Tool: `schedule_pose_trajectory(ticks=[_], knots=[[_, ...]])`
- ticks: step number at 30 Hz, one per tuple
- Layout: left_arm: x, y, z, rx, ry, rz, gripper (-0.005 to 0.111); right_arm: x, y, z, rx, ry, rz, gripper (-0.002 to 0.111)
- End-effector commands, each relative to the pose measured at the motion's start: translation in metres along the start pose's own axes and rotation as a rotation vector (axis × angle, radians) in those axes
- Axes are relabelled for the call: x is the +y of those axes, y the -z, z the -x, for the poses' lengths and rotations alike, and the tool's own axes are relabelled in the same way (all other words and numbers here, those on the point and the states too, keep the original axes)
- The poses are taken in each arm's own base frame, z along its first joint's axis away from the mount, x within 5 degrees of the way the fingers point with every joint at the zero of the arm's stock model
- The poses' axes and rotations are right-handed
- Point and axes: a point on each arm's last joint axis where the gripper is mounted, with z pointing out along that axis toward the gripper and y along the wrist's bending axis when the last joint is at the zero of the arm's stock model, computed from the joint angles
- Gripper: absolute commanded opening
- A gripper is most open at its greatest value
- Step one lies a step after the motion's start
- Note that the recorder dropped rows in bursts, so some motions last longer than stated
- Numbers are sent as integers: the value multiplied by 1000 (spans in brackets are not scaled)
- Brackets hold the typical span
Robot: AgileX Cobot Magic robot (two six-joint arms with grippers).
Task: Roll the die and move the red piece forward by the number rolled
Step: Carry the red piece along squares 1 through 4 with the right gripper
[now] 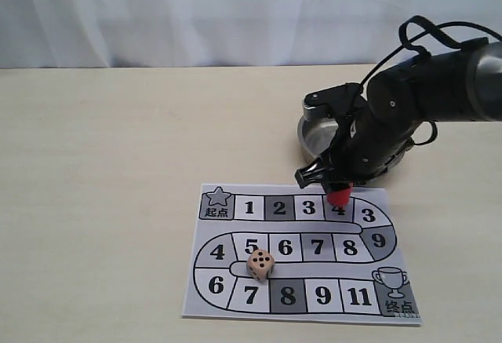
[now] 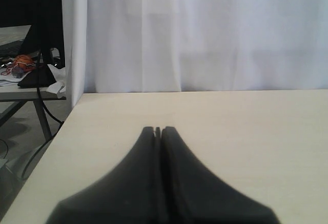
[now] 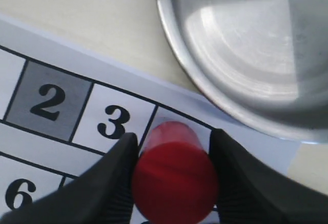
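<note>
The red piece [image 1: 339, 195] is a small red cylinder over the square marked 4 in the top row of the paper game board [image 1: 205, 300]. My right gripper [image 1: 340, 188] reaches down onto it from the right. In the right wrist view both fingers press the sides of the red piece [image 3: 174, 180], so the right gripper [image 3: 174, 137] is shut on it, beside the 3 square. The die [image 1: 260, 264], a tan cube with black pips, rests on the board between squares 5 and 7. My left gripper [image 2: 158, 129] is shut on nothing over bare table, outside the exterior view.
A round metal bowl [image 1: 314, 135] stands just behind the board, partly under my right arm, and its rim [image 3: 195, 80] lies close to the red piece. The board's trophy end square [image 1: 392, 284] is at the front right. White curtain hangs behind the table.
</note>
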Motion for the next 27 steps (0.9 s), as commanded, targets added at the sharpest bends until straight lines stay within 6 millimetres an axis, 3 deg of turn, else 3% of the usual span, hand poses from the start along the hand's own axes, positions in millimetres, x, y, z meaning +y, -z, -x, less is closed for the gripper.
schedule_pose_trajectory(ticks=[1, 9, 14, 27], knots=[[0, 0, 3, -19, 3, -1, 0, -4, -3, -5, -29, -11, 2, 4], [0, 0, 3, -19, 3, -1, 0, -1, -22, -22, -53, -28, 28, 4], [0, 0, 3, -19, 3, -1, 0, -2, -23, -25, -38, -4, 15, 4], [0, 0, 3, -21, 3, -1, 0, -13, 13, -18, -113, -30, 2, 4]])
